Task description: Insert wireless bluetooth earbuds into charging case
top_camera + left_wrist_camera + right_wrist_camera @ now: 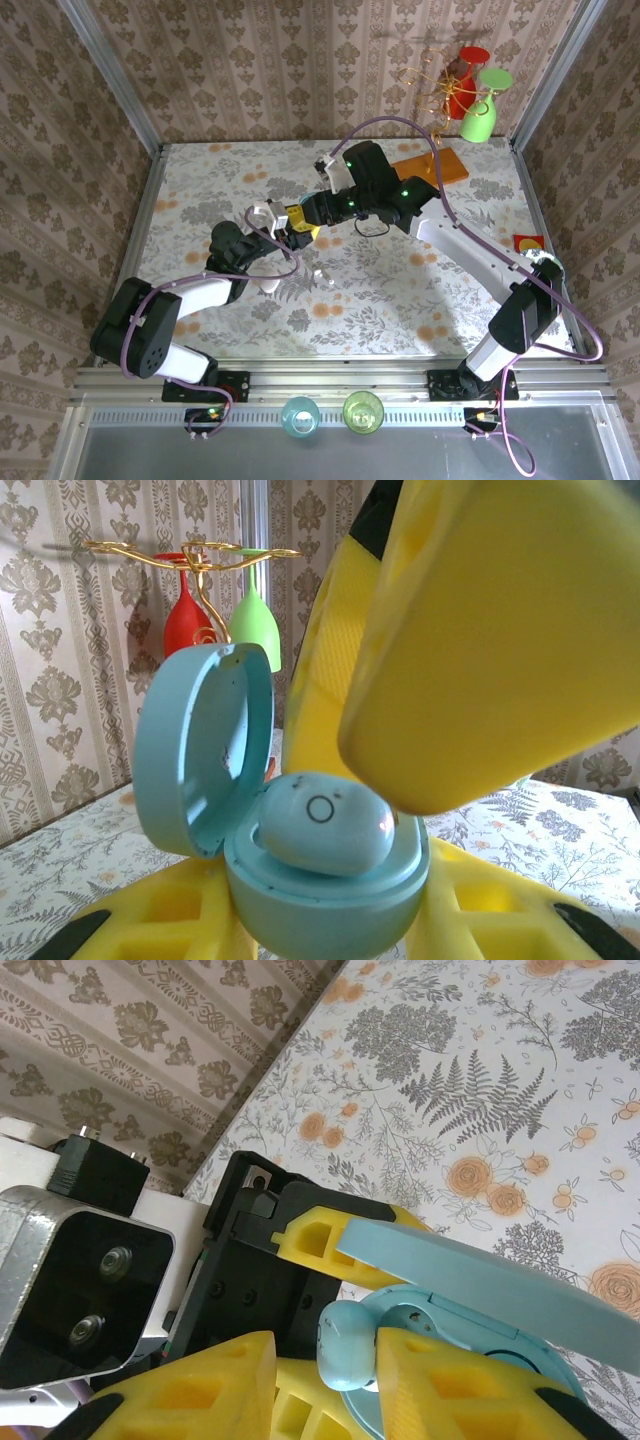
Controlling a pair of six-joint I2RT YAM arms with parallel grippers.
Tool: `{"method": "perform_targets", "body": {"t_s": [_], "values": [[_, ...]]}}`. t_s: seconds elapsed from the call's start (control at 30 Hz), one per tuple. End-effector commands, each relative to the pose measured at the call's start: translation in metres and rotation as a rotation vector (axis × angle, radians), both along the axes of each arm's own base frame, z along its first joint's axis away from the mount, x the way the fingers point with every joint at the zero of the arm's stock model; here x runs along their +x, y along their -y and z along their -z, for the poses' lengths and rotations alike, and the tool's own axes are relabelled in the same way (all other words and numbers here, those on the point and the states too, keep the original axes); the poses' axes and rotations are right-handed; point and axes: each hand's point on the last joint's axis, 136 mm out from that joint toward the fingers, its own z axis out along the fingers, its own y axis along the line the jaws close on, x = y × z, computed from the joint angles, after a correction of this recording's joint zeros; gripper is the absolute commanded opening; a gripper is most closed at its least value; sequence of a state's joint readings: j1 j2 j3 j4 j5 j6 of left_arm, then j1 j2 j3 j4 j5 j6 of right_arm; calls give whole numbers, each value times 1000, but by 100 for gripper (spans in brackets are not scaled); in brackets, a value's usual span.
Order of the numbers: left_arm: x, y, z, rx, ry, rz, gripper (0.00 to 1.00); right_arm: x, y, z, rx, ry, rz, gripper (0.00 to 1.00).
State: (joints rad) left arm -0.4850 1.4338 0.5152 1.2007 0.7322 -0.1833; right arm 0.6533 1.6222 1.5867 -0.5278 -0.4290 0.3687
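Teal-blue plastic makes the charging case (320, 905), which stands open in the left wrist view, its lid (200, 750) swung up on the left side. The left gripper (320, 935) is clamped on the case, with one yellow finger against each side of its lower half. One teal-blue earbud (320, 830) sits in the case, a small ring mark on its top, and its round body rises above the rim.

In the right wrist view the right gripper (330, 1390) has its yellow fingers (470, 1390) apart, with the same earbud (345, 1345) between them. The earbud lies against one finger, and a gap shows between it and the other finger. The case (450, 1355) is just under these fingers, and its lid (480, 1280) slants over them.

From the top, the left gripper (287, 228) and the right gripper (308, 215) meet over the middle of the flowered table (400, 300). A tiny white piece (322, 277) lies on the table near them, too small to name.
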Motion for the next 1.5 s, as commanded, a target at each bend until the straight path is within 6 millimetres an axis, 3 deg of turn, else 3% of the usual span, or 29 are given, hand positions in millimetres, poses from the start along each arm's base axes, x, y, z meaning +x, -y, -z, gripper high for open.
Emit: {"method": "perform_targets", "body": {"t_s": [0.0,0.43,0.63,0.87,1.07,1.23,1.47], "values": [[0,1,-34,-65,100,5,28,-3,12,-8,-32,19,29,37],[1,1,-28,-50,105,-7,28,-12,14,-32,37,100,1,50],[0,-2,-19,-12,145,-15,28,-8,32,-54,76,199,85,52],[-4,-1,-5,39,192,0,27,26,48,-46,38,171,216,58],[-9,0,-7,38,212,23,28,48,47,-15,-79,50,248,68],[-3,-2,-12,20,191,-11,27,45,43,3,-109,-3,218,70],[7,-5,-14,5,152,-52,27,22,50,-6,-14,-3,196,71]]}}
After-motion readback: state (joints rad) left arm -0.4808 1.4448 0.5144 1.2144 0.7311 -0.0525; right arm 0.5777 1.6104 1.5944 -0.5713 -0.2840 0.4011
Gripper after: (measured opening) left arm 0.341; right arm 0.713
